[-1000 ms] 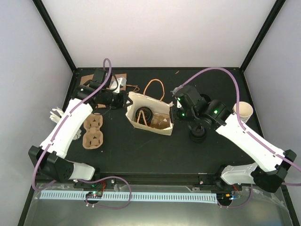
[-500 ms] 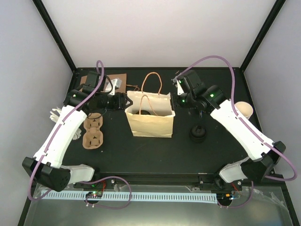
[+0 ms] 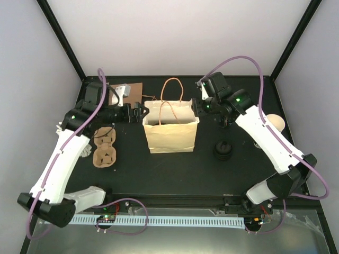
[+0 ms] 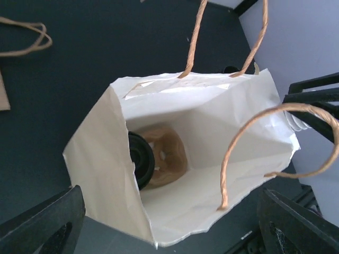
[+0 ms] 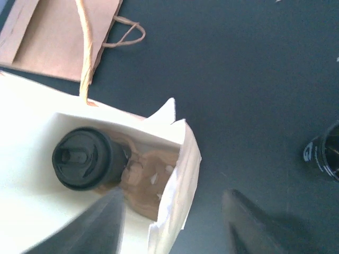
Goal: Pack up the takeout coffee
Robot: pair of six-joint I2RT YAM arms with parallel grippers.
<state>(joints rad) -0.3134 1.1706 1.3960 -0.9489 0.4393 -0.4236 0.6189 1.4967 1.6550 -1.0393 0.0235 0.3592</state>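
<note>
Coffee: the takeout coffee (image 5: 82, 157) stands in a brown carrier (image 5: 151, 180) inside the paper bag (image 3: 170, 136), mid-desk (image 3: 159, 177).
Look: black lid showing, cup wall dark.
Handling: I judge it light and crushable, so I'd pinch gently under the rim.
My left tool (image 3: 139, 112): spread wide, empty, at the bag's left edge.
My right tool (image 3: 198, 105): fingers apart, holding nothing, at the bag's right edge.

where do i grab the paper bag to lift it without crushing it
Grip the loop handles, coming straight down from above. The paper bag stands upright with its mouth open, and the handles arch above the rim. Its thin walls would likely buckle under a side squeeze, and a black-lidded cup sits inside.
</note>
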